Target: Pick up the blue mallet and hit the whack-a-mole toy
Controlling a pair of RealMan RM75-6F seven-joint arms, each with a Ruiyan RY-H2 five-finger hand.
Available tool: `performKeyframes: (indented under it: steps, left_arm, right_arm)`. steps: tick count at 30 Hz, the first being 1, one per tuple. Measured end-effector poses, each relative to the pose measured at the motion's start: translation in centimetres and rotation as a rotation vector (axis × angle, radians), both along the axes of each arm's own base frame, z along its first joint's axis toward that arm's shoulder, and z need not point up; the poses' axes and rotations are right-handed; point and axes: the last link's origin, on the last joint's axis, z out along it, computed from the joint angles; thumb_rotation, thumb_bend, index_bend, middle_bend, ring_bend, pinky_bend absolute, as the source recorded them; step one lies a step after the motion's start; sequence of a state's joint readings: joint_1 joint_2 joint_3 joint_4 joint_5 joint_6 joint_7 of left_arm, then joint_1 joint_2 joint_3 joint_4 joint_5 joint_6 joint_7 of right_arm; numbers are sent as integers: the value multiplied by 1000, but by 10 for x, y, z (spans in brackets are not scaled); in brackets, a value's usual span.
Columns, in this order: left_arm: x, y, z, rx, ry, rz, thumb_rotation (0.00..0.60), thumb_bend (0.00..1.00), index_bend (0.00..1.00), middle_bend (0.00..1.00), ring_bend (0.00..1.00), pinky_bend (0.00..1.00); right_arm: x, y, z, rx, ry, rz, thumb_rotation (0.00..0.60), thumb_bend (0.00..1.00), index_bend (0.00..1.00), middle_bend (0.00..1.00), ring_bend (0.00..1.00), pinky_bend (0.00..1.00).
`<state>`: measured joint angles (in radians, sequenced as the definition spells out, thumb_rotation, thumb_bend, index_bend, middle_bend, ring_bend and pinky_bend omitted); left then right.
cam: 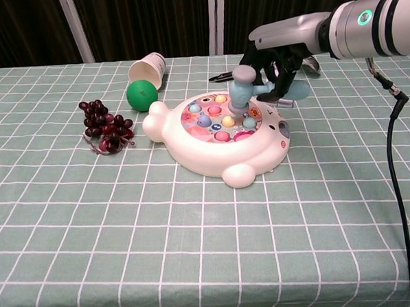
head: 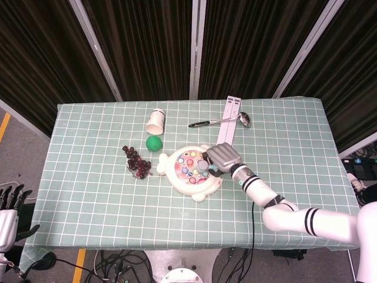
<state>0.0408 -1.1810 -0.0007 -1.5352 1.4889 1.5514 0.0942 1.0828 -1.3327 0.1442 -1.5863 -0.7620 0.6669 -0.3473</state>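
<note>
The white whack-a-mole toy (head: 191,171) (cam: 218,135) with coloured pegs sits mid-table. My right hand (head: 224,158) (cam: 277,60) grips the blue mallet (cam: 244,88) by its handle. The mallet's grey-blue head (head: 203,165) is down on the pegs at the right side of the toy's face. My left hand (head: 7,213) hangs off the table's left edge, fingers spread, holding nothing.
A bunch of dark grapes (head: 137,161) (cam: 106,126) and a green ball (head: 154,143) (cam: 141,94) lie left of the toy. A tipped paper cup (head: 155,121) (cam: 149,68), a ladle (head: 221,121) and a white strip (head: 229,122) lie behind.
</note>
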Motion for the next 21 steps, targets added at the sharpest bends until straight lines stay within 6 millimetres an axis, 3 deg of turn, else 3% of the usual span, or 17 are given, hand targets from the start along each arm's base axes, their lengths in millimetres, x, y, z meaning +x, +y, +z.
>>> performKeyframes:
  steps: [6, 21]
  left_arm:
    - [1, 0, 0, -2, 2, 0, 600, 0, 185, 85, 0, 0]
    - [-1, -2, -1, -3, -3, 9, 600, 0, 185, 85, 0, 0]
  right_arm:
    - [-3, 2, 12, 7, -6, -10, 600, 583, 839, 689, 605, 724]
    - [-7, 2, -9, 57, 73, -39, 600, 588, 834, 689, 605, 725]
